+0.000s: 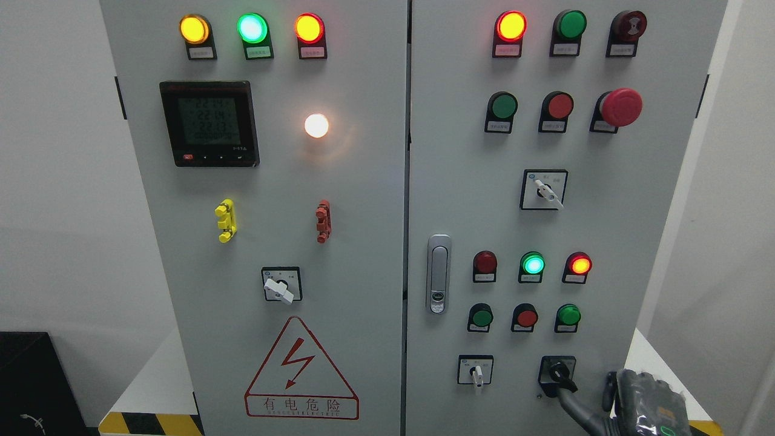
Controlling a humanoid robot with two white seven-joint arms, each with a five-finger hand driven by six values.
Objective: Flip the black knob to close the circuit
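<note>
Here, my right hand (642,402) sits at the bottom right of the cabinet's right-hand door (636,230), and one dark finger (572,402) of it stretches up and left to touch the black knob (560,372). Whether my other fingers are curled or loose I cannot tell, since the glove hides them. The black knob sits low on that door, in its square plate, just right of a small white-handled switch (476,372) and below a green button (568,316).

Only readable bits: the red warning triangle sign (301,370) on the left cabinet door (181,254) says "有电危险"; small button labels too blurry.
</note>
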